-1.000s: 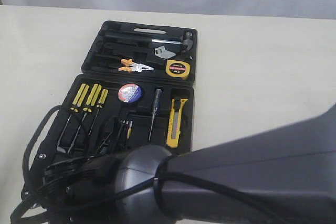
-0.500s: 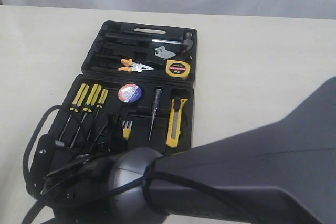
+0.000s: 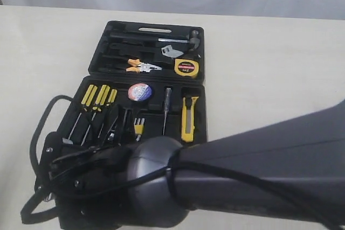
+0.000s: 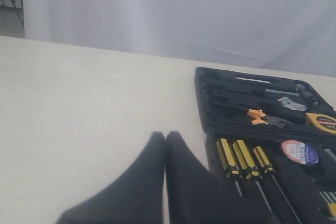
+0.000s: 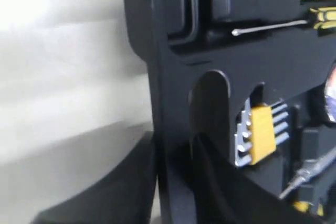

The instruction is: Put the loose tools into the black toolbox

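Toolbox of moulded black plastic, rim pinched in right jaws; left jaws together.

Light is even, diffuse, fairly bright: the table reads pale cream, with only faint soft shadows along the toolbox edges. No hard glare, and the black plastic swallows detail in its recesses. Exterior view: the arm over the table's near edge is a big dark out-of-focus mass. Left wrist view: left gripper soft, drape behind slightly washed out. Right wrist view is the worst, smeared throughout, with the table blown to white.
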Robot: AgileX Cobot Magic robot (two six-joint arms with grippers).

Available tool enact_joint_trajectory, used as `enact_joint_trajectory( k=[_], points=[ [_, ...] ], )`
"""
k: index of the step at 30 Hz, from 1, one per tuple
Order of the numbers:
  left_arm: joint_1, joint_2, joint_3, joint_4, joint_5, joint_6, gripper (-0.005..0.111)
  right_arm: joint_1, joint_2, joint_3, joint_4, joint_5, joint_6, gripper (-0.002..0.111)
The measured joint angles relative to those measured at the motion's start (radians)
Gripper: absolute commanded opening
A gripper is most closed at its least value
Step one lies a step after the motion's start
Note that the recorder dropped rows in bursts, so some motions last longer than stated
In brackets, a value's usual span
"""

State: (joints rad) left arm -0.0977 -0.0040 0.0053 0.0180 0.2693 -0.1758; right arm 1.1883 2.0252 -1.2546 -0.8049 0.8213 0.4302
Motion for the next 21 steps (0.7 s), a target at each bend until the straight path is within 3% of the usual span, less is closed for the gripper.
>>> enact_joint_trajectory(
  k=[10, 21],
  points=[
    [0.0, 0.0, 0.0, 0.0, 0.0, 0.0, 0.0, -0.009, -0.21, 0.0, 0.191, 0.166, -0.294, -0.001],
    [0.0, 0.0, 0.0, 0.0, 0.0, 0.0, 0.0, -0.009, -0.408, -0.048, 0.218, 0.358, -0.484, -0.001]
  ],
)
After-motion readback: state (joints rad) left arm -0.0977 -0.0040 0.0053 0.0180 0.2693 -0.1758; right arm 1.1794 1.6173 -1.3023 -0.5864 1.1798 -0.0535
